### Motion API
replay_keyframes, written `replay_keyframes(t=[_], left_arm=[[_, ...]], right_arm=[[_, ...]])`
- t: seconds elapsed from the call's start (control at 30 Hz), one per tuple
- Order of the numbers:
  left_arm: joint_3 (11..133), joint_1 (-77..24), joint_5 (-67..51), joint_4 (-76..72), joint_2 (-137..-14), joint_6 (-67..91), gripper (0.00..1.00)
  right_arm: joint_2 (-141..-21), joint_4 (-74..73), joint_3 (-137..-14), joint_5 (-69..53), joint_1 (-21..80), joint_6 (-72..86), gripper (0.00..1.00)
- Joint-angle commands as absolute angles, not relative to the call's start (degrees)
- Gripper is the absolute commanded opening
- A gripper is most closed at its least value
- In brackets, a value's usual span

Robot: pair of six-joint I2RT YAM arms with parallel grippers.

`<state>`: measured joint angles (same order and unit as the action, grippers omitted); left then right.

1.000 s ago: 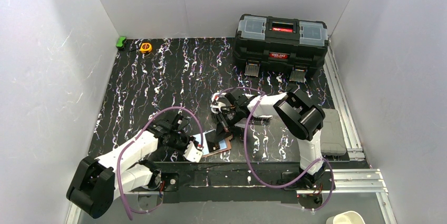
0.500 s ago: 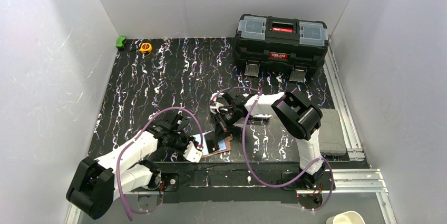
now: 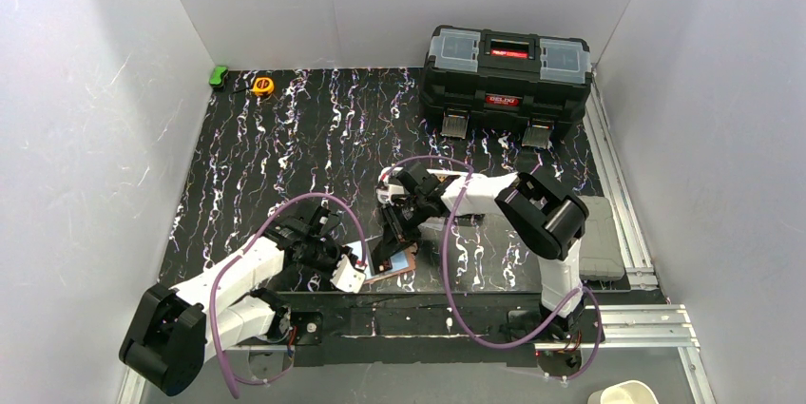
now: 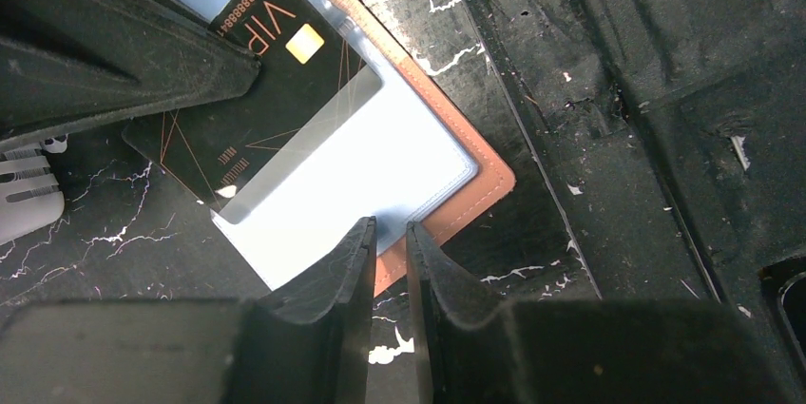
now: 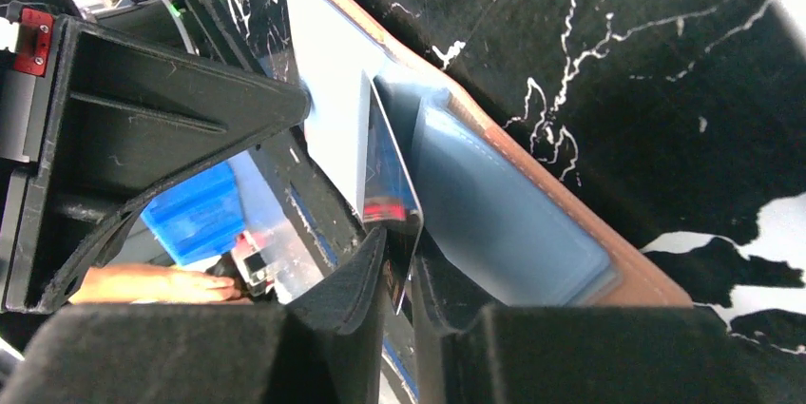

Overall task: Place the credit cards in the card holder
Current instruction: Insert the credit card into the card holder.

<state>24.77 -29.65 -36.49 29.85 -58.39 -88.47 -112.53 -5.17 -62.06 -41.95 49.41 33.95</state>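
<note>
Right hand [image 5: 399,276]: jaws narrowly astride the thin black plastic card [image 5: 390,166]; grip unconfirmed. The card stands on edge, partly inside the clear pocket [image 5: 494,195] of the salmon-pink leather card holder [image 5: 580,233], at the hand's 6 o'clock overhead. Left hand [image 4: 390,247], nearly closed, sits at the holder's 9 o'clock; grip unconfirmed.

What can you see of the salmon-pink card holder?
The salmon-pink leather-like card holder lies open and flat on the black marbled table, near its front edge. It has a stitched pink rim and a pale blue clear sleeve inside. A black VIP card sits partly in the sleeve. The left hand has its fingertips at the holder's rim; a grip can't be confirmed.
</note>
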Motion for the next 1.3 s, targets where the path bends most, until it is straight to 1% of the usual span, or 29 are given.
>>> replay_keyframes(t=[0.0, 0.03, 0.17, 0.2, 0.3, 0.37, 0.5, 0.57, 0.67, 0.97, 1.27], left_arm=[[23.82, -29.88, -38.33, 31.09, -57.66, -88.33, 0.17], [23.82, -29.88, -38.32, 31.16, -57.73, -88.33, 0.17], [23.73, -29.89, -38.25, 31.12, -57.66, -88.4, 0.17], [23.72, -29.88, -38.25, 31.11, -57.68, -88.42, 0.17], [23.77, -29.89, -38.15, 31.11, -57.65, -88.18, 0.17], [23.69, -29.9, -38.01, 31.19, -57.42, -88.09, 0.17], [23.34, -29.88, -37.86, 31.4, -56.85, -88.07, 0.17], [22.56, -29.89, -37.88, 31.79, -55.63, -88.36, 0.17], [22.48, -29.88, -37.87, 31.98, -55.11, -88.18, 0.16], [21.93, -29.89, -37.84, 31.82, -54.59, -88.33, 0.16], [21.54, -29.9, -38.06, 31.06, -54.67, -88.3, 0.16]], right_arm=[[-109.7, -3.16, -61.28, -34.45, 50.8, 33.32, 0.23], [-109.41, -2.76, -60.95, -34.13, 51.06, 33.25, 0.26], [-109.06, -3.15, -61.28, -33.45, 52.25, 32.18, 0.48], [-109.18, -3.57, -61.67, -33.36, 52.43, 31.7, 0.52], [-109.19, -5.44, -63.04, -31.99, 53.34, 30.13, 0.55], [-109.3, -8.47, -64.51, -29.74, 53.88, 28.96, 0.6], [-108.95, -15.78, -66.87, -24.25, 54.65, 27.16, 0.62], [-106.91, -22.74, -67.62, -17.14, 55.23, 25.41, 0.64], [-106.7, -23.19, -68.34, -16.2, 56.42, 24.98, 0.64], [-108.92, -19.34, -70.61, -21.96, 58.31, 24.08, 0.62], [-108.35, -13.61, -70.12, -29.9, 58.54, 22.92, 0.62]])
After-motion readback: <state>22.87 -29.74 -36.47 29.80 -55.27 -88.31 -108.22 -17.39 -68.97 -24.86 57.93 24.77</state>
